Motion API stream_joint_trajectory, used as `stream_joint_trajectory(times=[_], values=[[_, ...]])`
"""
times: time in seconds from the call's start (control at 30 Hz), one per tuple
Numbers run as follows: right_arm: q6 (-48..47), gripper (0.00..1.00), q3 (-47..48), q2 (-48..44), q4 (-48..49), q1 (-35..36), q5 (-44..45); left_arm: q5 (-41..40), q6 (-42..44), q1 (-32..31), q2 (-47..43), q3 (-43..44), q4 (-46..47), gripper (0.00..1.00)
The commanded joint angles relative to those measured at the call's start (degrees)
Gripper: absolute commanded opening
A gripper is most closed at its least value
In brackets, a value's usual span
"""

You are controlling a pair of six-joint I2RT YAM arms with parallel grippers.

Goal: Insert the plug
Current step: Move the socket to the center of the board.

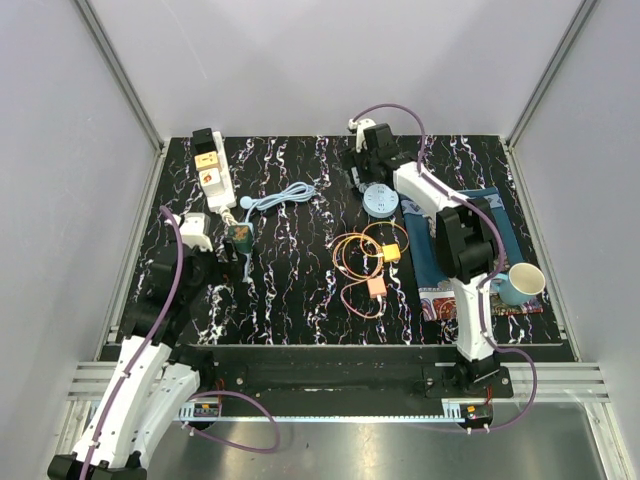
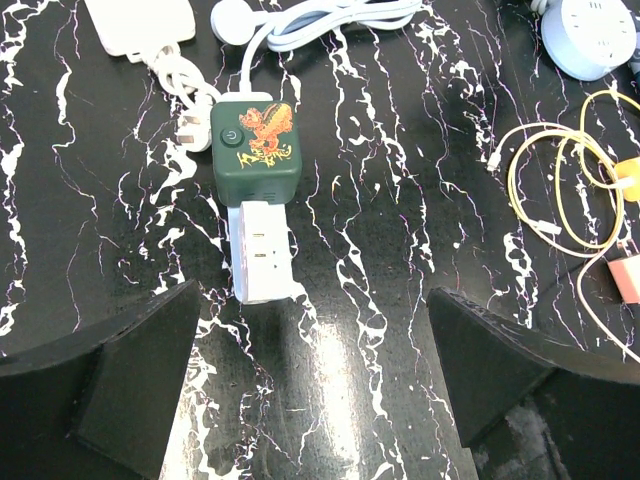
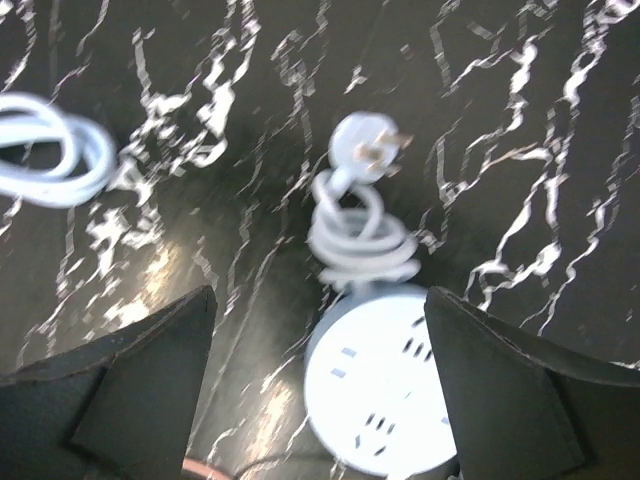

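Two sets of jaws gape wide & empty, left jaws just short of the white socket end of the extension cord, which lies on the bench (image 2: 400,300) with the green cube plugged into it; risk IMO: an off-centre pinch shoves the cube & skews the socket end.

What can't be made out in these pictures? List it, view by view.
Right wrist: motion blur smears the round socket hub; the frame's bottom edge cuts off its near side.
Left wrist: the top edge cuts off the white power strip, hiding its sockets.
Top external: the green cube is too small to show its button.
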Motion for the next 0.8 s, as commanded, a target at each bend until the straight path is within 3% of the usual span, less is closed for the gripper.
stream_joint_trajectory(times=[0.0, 0.37, 0.53, 0.77], values=[[-2.4, 0.89, 5.7, 5.7, 1.5, -1.9, 0.9, 0.3, 0.2, -0.1, 0.7, 0.2, 3.1, 0.99], [-1.9, 0.69, 10.0, 12.1, -2.2, -1.6, -5.8, 0.8, -0.1, -0.7, 1.2, 0.0, 3.4, 0.99], [-4.4, 0.36, 5.1, 8.3, -2.8, 1.7, -8.2, 0.2, 0.3, -1.6, 0.3, -0.1, 3.4, 0.99], [-9.1, 0.29, -7.0, -0.3, -1.6, 11.1, -14.0, -0.6, 0.9, -2.1, -2.6, -0.2, 3.5, 0.99]])
